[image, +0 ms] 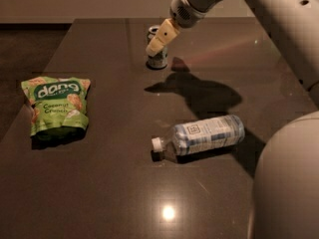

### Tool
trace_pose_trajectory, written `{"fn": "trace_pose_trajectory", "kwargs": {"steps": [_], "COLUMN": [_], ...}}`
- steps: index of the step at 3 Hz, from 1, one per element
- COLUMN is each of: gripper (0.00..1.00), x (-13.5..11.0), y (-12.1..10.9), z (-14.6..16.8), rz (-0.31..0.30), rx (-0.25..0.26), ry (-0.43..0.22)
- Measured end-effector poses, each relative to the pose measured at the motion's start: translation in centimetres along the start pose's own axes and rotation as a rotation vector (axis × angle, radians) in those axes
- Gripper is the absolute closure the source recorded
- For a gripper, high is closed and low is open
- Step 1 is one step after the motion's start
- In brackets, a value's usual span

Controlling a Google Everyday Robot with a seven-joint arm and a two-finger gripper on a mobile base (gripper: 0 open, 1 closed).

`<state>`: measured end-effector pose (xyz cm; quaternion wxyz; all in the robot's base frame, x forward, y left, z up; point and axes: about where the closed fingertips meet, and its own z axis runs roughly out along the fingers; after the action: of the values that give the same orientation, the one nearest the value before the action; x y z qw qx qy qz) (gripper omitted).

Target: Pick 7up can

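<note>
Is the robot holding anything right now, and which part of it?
No. The gripper is in front of the upper part of the 7up can, which stands upright on the table. No hold shows.

Glossy table (99,183), cream plastic tool (155,45) at metal 7up can (158,60)

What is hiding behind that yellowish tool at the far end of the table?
The 7up can stands upright behind the tool; only its rim and base show, its middle is covered.
</note>
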<state>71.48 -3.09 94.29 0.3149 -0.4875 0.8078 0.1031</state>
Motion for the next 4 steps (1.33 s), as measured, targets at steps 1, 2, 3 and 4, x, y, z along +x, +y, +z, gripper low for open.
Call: {"fn": "trace_pose_trajectory", "kwargs": {"steps": [1, 2, 3, 4], "gripper": [0.0, 0.0, 0.0, 0.11], "x": [-0.7, -0.8, -1.3, -1.9], "y": [-0.1, 0.0, -0.1, -1.0], "z": [1.1, 2.6, 4.1, 5.1], "rz": [0.036, 0.069, 0.079, 0.085], "rx": [0.031, 0.049, 0.053, 0.038], "ry": [-0.055, -0.091, -0.108, -0.126]}}
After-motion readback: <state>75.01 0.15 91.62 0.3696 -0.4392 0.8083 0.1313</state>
